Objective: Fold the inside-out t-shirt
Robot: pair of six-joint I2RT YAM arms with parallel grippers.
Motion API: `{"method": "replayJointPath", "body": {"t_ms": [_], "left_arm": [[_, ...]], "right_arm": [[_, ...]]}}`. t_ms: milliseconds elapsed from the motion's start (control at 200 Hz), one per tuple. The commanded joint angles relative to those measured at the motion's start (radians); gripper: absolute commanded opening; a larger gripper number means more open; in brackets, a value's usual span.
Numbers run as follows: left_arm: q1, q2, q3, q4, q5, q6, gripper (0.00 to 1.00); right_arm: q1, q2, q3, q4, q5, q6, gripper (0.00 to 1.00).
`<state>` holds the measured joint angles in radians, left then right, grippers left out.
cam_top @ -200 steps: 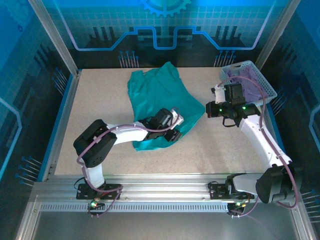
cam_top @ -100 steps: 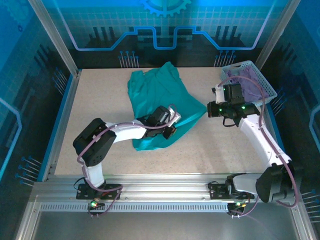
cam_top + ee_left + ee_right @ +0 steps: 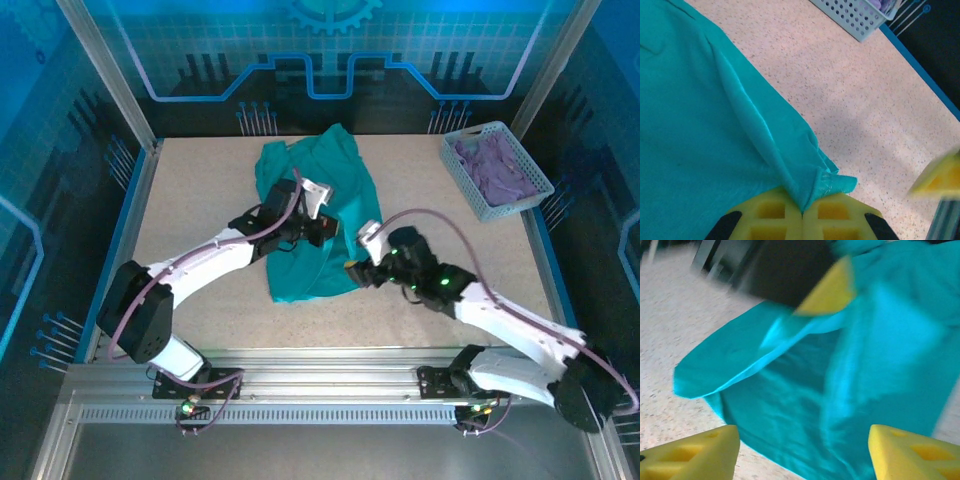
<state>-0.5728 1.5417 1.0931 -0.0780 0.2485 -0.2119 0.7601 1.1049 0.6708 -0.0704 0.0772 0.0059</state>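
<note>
The teal inside-out t-shirt (image 3: pixel 305 270) lies crumpled mid-table, stretching from the back centre toward the front. My left gripper (image 3: pixel 322 232) sits over its middle. The left wrist view has that gripper (image 3: pixel 802 212) shut on a raised fold of the t-shirt (image 3: pixel 715 125). My right gripper (image 3: pixel 352 270) hovers at the shirt's near right edge. Seen from the right wrist, it (image 3: pixel 805 460) is open, yellow fingers (image 3: pixel 695 455) wide apart with nothing between them, the t-shirt (image 3: pixel 790 410) just beyond. One lifted flap hangs from the left gripper's yellow finger (image 3: pixel 830 290).
A pale blue basket (image 3: pixel 520 200) holding a purple cloth (image 3: pixel 495 165) stands at the back right; its corner (image 3: pixel 860 15) shows in the left wrist view. Bare speckled table (image 3: pixel 200 200) surrounds the shirt. Blue rails edge the table on both sides.
The left gripper shut on the shirt's near right part and carried it back over the shirt. The right arm swung from the shirt's right corner to its near edge and opened.
</note>
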Motion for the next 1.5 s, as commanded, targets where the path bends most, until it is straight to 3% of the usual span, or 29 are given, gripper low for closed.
{"method": "replayJointPath", "body": {"t_ms": [0, 120, 260, 505, 820, 1015, 1200, 1496], "left_arm": [[0.019, -0.035, 0.076, -0.118, 0.054, -0.034, 0.00], [0.041, -0.039, 0.134, -0.202, 0.082, -0.046, 0.00], [0.058, -0.053, 0.182, -0.283, 0.120, -0.053, 0.00], [0.071, -0.109, 0.232, -0.333, 0.207, -0.086, 0.00], [0.072, -0.158, 0.222, -0.308, 0.210, -0.090, 0.00], [0.056, -0.194, 0.198, -0.207, 0.295, -0.144, 0.00], [0.033, -0.230, 0.220, -0.211, 0.305, -0.147, 0.00], [0.012, -0.260, 0.216, -0.169, 0.320, -0.167, 0.00]], "right_arm": [[0.079, 0.132, -0.066, 0.328, 0.014, -0.060, 0.62], [0.138, 0.334, -0.054, 0.504, 0.089, -0.099, 0.52], [0.109, 0.504, -0.032, 0.668, 0.157, -0.094, 0.42], [0.038, 0.679, 0.102, 0.703, 0.218, -0.067, 0.37], [-0.048, 0.701, 0.144, 0.704, 0.096, -0.013, 0.34], [-0.013, 0.738, 0.200, 0.618, 0.177, -0.051, 0.34], [-0.013, 0.768, 0.204, 0.606, 0.204, -0.026, 0.36], [0.000, 0.823, 0.348, 0.470, 0.227, -0.035, 0.40]]}}
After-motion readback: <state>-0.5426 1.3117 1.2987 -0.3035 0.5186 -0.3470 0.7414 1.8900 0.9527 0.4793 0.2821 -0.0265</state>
